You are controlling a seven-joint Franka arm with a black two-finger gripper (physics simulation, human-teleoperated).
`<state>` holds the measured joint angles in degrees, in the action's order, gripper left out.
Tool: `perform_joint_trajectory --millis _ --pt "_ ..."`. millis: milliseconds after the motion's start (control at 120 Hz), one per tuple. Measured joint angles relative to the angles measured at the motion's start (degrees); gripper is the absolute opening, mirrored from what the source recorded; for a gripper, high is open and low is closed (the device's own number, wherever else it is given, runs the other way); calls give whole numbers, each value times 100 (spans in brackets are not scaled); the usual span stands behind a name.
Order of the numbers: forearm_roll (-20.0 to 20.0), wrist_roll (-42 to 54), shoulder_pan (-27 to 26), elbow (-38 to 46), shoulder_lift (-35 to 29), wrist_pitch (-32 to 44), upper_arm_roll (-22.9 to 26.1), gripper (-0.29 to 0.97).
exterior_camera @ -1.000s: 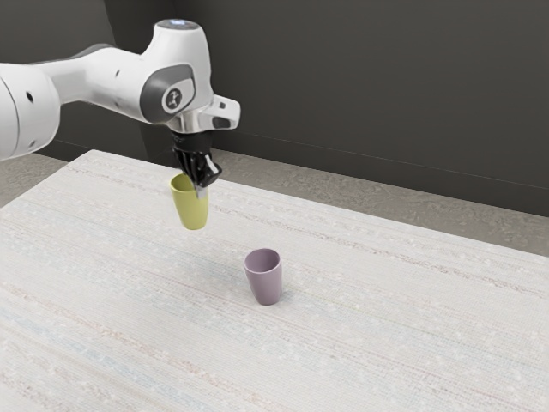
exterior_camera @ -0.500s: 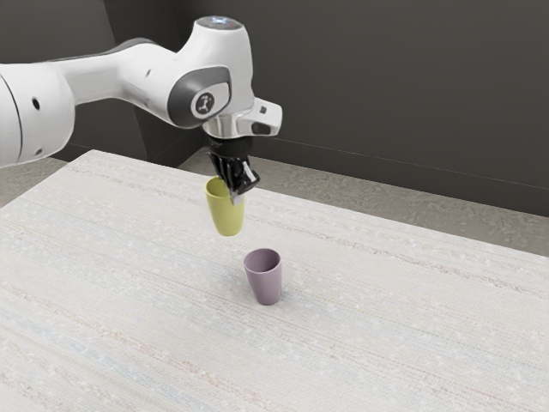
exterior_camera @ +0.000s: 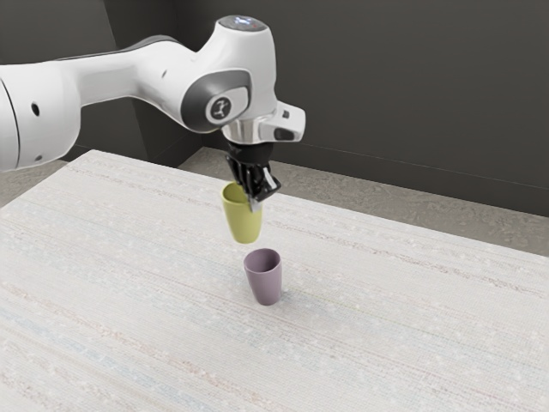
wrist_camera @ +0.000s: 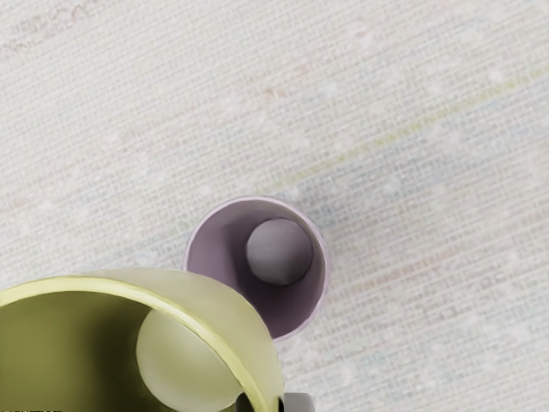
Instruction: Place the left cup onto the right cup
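Above the table point(exterior_camera: 412, 326), lifted clear of its surface: yellow-green cup point(exterior_camera: 243, 215), upright, mouth up. Hangs higher than the purple cup point(exterior_camera: 263, 275) and slightly toward the exterior view's left of it, not touching it. From the wrist view, yellow-green cup point(wrist_camera: 103, 343) close under the hand, its rim overlapping one edge of the purple cup point(wrist_camera: 266, 257); most of the purple mouth uncovered, round bottom visible inside. Purple cup upright on the table, near its middle. Black gripper point(exterior_camera: 255, 190) pinching the yellow-green cup by its rim, fingers pressed onto the wall on the side toward the exterior view's right. Hand pointing straight down over the rim. White arm point(exterior_camera: 129, 81) reaching in roughly level from the exterior view's left, bent downward at the wrist. Dark wall point(exterior_camera: 412, 77) behind.
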<state>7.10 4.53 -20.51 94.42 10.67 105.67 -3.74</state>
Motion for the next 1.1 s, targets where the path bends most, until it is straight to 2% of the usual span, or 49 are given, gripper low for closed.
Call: perform_joint_trajectory --millis 458,1100 --pt "41 -325 5 0 77 47 246 -11" --pt "37 -562 52 -105 343 92 278 -11"
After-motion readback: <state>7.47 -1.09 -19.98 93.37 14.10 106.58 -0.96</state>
